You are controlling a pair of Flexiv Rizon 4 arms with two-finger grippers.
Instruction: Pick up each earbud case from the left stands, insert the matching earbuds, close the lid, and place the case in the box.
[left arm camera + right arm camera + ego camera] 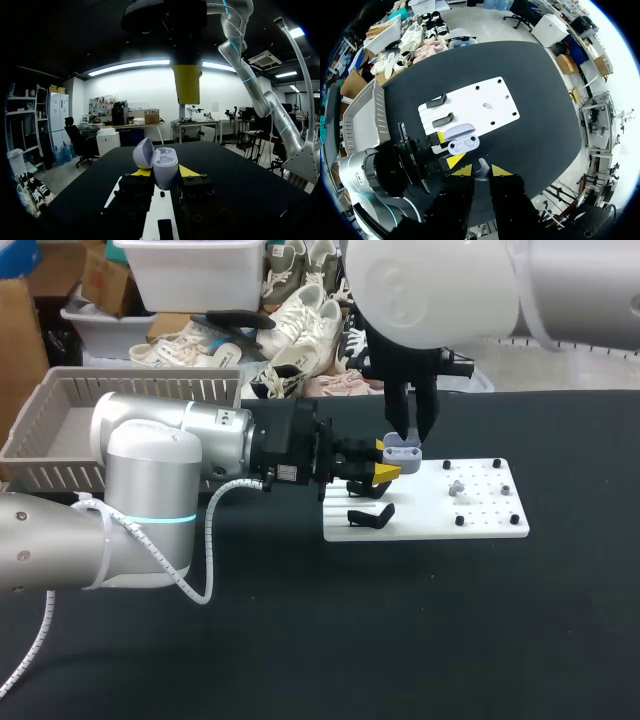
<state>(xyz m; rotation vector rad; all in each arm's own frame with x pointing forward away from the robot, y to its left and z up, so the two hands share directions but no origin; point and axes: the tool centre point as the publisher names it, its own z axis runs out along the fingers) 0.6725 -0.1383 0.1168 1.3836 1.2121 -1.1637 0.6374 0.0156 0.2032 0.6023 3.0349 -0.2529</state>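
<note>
Earbud case [402, 451] [165, 172] [462, 141]: pale lavender-grey, lid open, just right of the head view's centre, held above the near-left part of the white board. In the left wrist view the lid [144, 152] stands up beside the open body.
Left gripper [385, 460] [165, 172] [448, 148]: comes in from the head view's left and pinches the case from two sides, one yellow tip on each side of the body.
Right gripper [412, 432] [481, 171]: comes down from the top of the head view and hangs directly over the open case, apart from it. Its yellow tips are pressed on a small pale grey held earbud [481, 167]. In the left wrist view one of its fingers [186, 82] shows straight above the case.
Loose earbud [457, 486] [487, 105]: lies near the middle of the board, among small black pegs [447, 464].
White board [480, 525] [495, 95]: flat on the table, right of centre in the head view.
Stands [370, 515] [436, 101]: two black holders on the board's left end, one partly behind the left gripper in the head view. Both are bare in the right wrist view.
Basket [60, 390] [379, 112]: grey, slatted walls, upper left of the head view, well apart from the board.
Table [400, 640]: black surface under everything.
</note>
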